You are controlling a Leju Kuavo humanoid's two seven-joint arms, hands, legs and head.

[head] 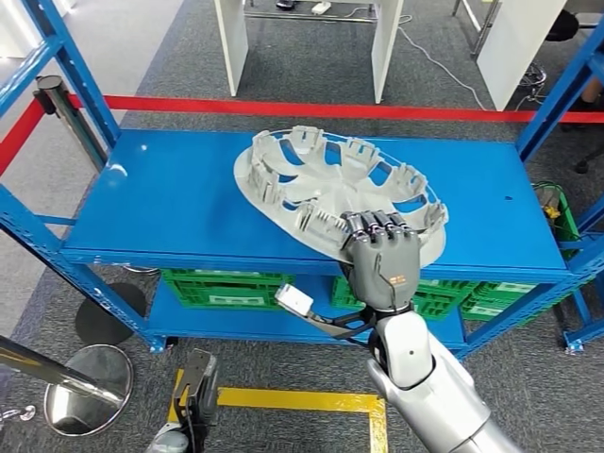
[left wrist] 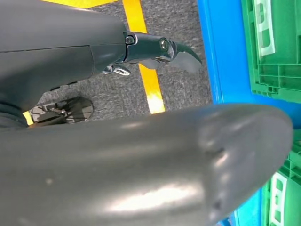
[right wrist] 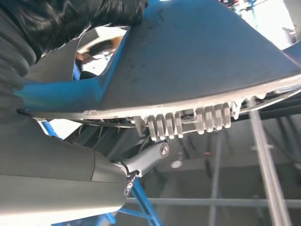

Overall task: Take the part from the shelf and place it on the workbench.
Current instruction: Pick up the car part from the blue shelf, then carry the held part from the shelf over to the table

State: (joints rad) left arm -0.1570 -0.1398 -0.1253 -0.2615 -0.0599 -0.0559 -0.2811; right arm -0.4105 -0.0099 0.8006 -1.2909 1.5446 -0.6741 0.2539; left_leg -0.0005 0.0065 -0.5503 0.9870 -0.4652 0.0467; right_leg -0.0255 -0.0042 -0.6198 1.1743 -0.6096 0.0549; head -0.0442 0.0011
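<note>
Above the shelf of blue metal was the part point(head: 335, 179), a round grey plastic wheel cover with spoke cut-outs and ribbed clips, held tilted near the front edge. Green slatted crates point(head: 213, 286) sat on the tier below; their contents could not be made out. Right hand point(head: 381, 260) gripped the part's near rim, fingers point(head: 374, 224) curled over it. Left hand point(left wrist: 167, 47) hung low, its fingers' state unclear.

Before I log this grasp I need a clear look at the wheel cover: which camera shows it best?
The head view: the whole grey wheel cover is held above the blue shelf, the right hand gripping its near rim. The right wrist view shows a close stretch of rim and clips. The left wrist view looks at floor and green crates.
</note>
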